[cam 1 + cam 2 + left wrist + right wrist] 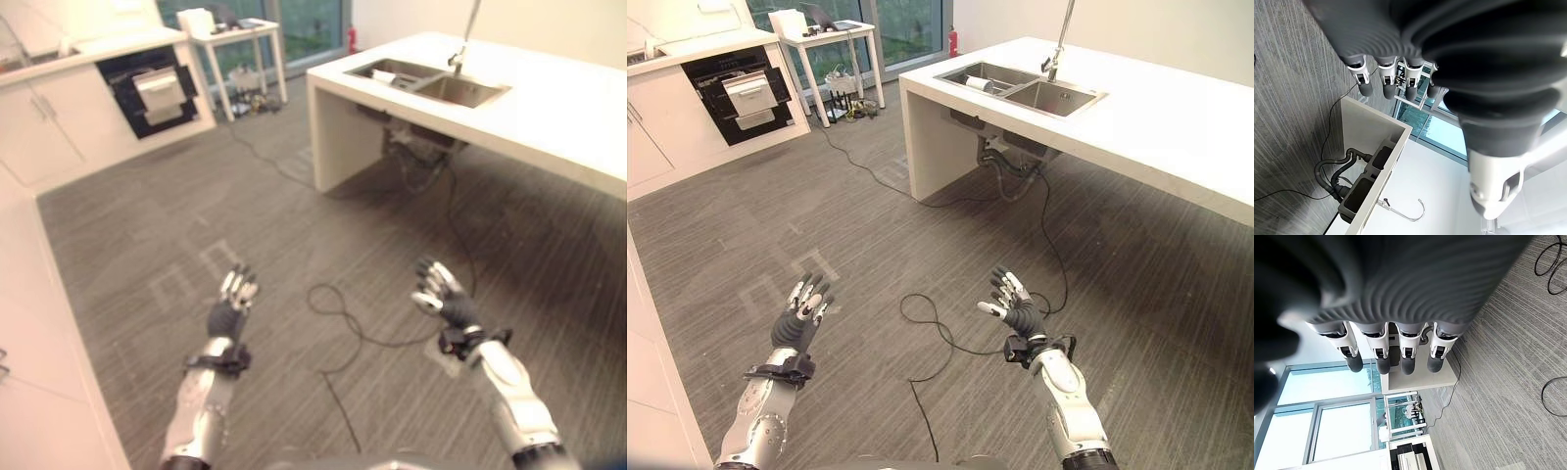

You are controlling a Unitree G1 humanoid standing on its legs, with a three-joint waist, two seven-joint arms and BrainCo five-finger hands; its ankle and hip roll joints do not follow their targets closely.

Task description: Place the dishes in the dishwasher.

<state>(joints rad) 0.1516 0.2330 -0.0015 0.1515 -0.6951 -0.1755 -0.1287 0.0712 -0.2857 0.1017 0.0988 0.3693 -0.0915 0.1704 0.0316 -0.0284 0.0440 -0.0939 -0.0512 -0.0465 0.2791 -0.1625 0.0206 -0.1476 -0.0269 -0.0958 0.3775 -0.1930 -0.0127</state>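
We see left hand (801,315) and right hand (1012,304) raised over grey striped floor (872,225), fingers straight and spread, both empty. White island counter (1176,117) far ahead, double sink (1024,88) set in it under tall faucet (1058,44). Pale item in left basin, possibly dish (978,84). Built-in oven (737,95) in cabinets at far left.

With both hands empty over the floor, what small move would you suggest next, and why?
Probably step toward the sink. Both the left hand and right hand hang open over bare floor, holding nothing, and something dish-like lies in the sink's basin, well beyond the hands.
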